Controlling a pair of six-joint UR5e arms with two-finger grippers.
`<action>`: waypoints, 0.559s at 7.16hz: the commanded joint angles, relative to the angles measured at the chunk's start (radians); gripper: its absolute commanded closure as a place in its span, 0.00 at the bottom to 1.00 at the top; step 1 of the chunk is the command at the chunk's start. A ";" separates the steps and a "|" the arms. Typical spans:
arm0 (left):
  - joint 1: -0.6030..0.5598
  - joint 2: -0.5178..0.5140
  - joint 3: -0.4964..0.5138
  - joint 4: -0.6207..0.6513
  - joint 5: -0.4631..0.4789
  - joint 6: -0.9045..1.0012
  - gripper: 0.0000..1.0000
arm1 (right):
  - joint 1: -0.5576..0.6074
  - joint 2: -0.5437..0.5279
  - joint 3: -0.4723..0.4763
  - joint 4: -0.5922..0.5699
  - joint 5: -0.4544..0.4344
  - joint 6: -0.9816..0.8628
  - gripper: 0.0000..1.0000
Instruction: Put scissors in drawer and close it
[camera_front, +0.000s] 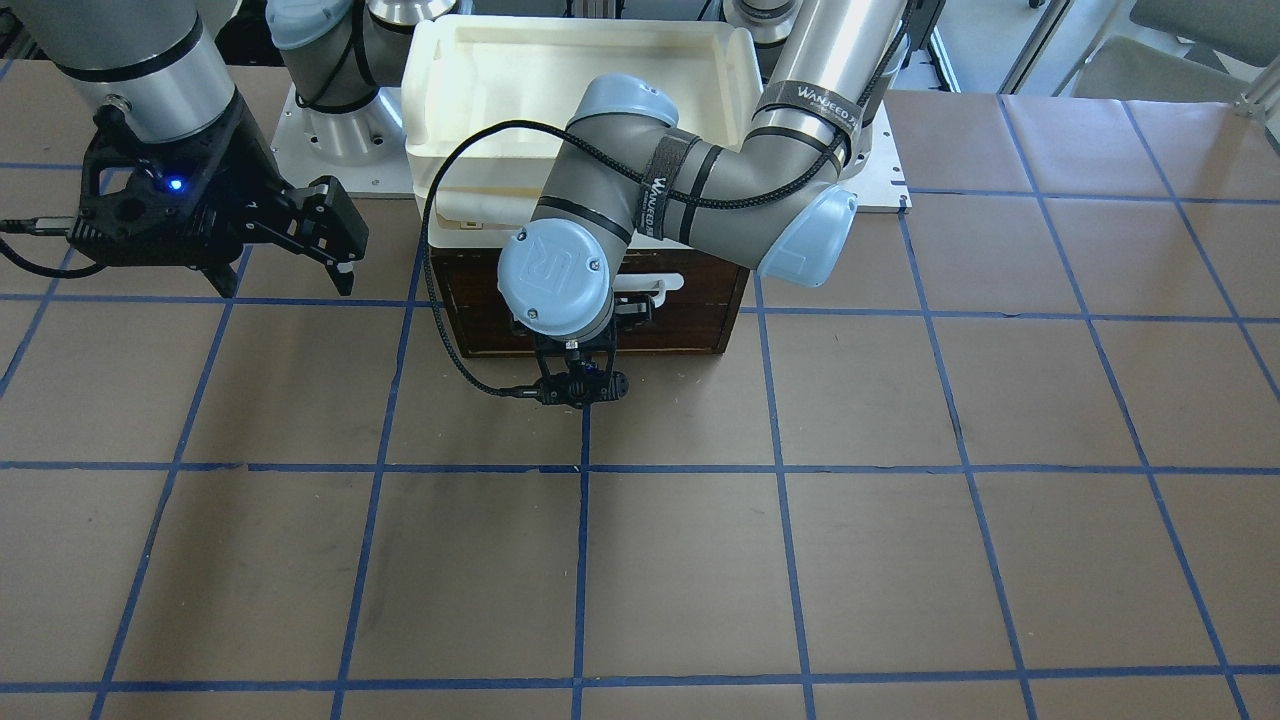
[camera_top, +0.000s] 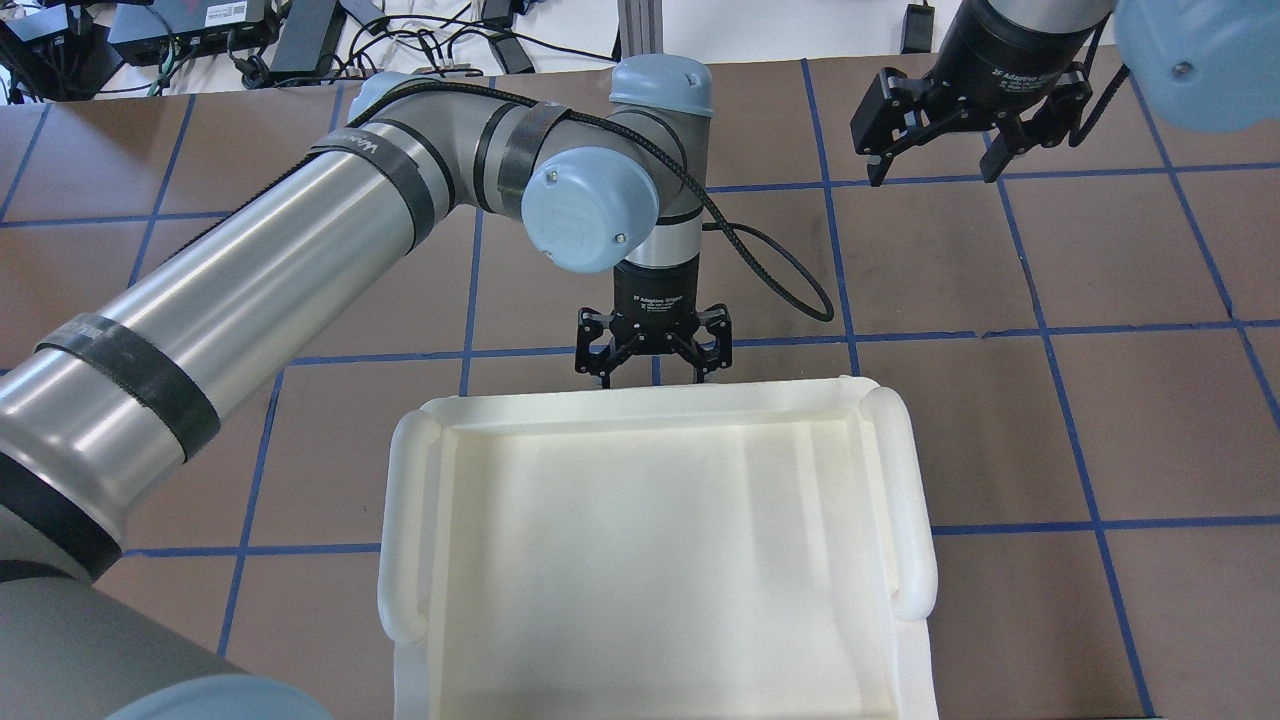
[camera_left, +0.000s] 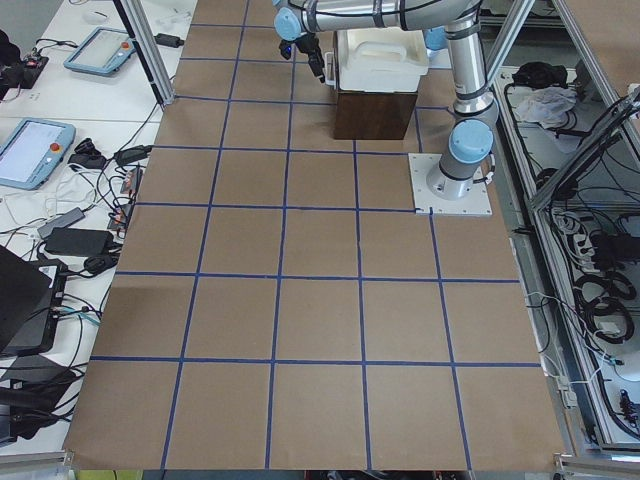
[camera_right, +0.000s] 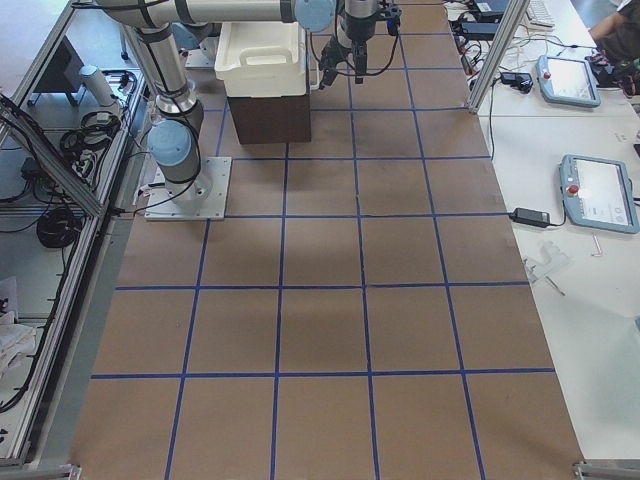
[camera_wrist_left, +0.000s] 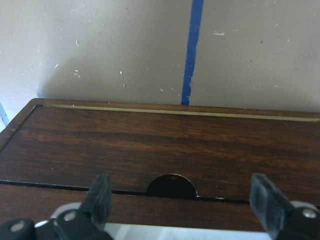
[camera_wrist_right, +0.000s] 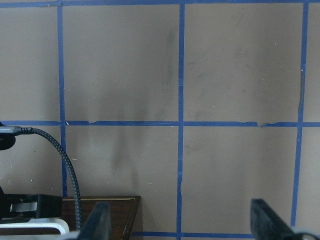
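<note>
The drawer (camera_front: 705, 290) sits at the top of a dark brown wooden box, its front flush with the box, under a cream tray. Its white bar handle (camera_front: 660, 287) shows beside my left wrist. My left gripper (camera_top: 653, 375) points down right in front of the drawer front (camera_wrist_left: 175, 210) and is open, fingers wide apart, holding nothing. My right gripper (camera_top: 935, 165) is open and empty, hovering above the bare table off to the box's side; it also shows in the front view (camera_front: 335, 250). The scissors are out of view.
The cream-white plastic tray unit (camera_top: 900, 500) rests on the wooden box and is empty inside. The table is brown paper with a blue tape grid (camera_front: 583, 560). The left arm's black cable (camera_front: 440, 330) loops down beside the box.
</note>
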 joint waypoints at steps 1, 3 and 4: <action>-0.001 -0.003 -0.002 0.067 0.009 0.018 0.00 | 0.000 0.000 -0.001 0.002 0.000 0.001 0.00; 0.018 0.021 0.013 0.153 0.067 0.029 0.00 | 0.000 0.000 0.000 0.002 0.000 0.000 0.00; 0.047 0.056 0.016 0.156 0.072 0.030 0.00 | 0.002 0.000 0.000 0.002 0.000 0.000 0.00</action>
